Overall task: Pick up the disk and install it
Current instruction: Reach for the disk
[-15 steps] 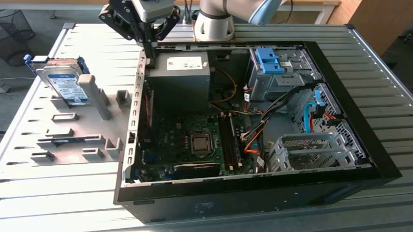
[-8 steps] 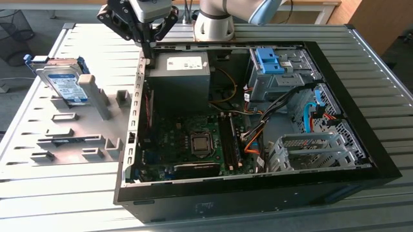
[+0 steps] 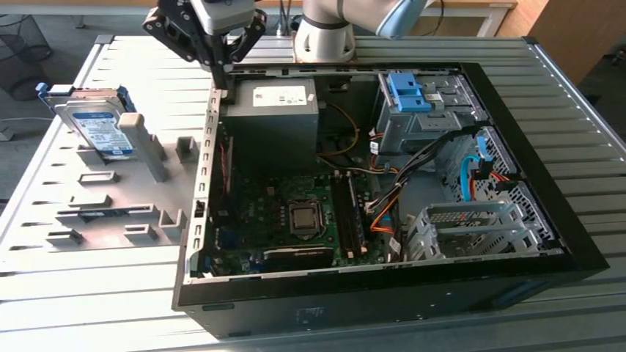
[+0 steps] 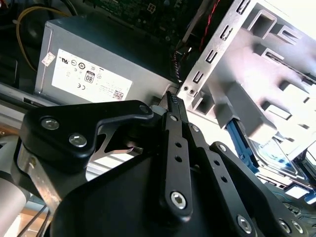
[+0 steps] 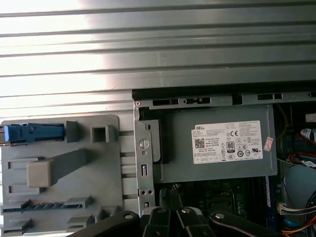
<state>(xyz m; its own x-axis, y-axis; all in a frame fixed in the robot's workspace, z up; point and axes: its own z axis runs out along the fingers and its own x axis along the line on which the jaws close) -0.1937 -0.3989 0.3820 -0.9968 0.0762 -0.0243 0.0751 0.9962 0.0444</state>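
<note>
Slatted metal bench (image 3: pixel 98 308), glare along its ribs. Propped almost on edge in a grey holder tray (image 3: pixel 108 213) at the exterior view's left: the disk (image 3: pixel 96 128), silver with a white-and-blue label, framed by blue rails, not yet lifted. Well apart from it, at the corner of the open computer case (image 3: pixel 391 301) and just beside the grey power supply (image 3: pixel 274 110): the gripper (image 3: pixel 223 77), with fingers (image 4: pixel 174 138) pressed together and nothing held.

Judged to be the approach stage of the pick-up. Worth doing with care: spread the fingers wide before closing in, line them up with the two blue rails rather than the labelled face, and follow the disk's own tilt on the way down. Keep clear of the tall grey post (image 3: pixel 146 147) just beside it. Likely trouble otherwise: a skewed grip, or a disk knocked from its slot.
</note>
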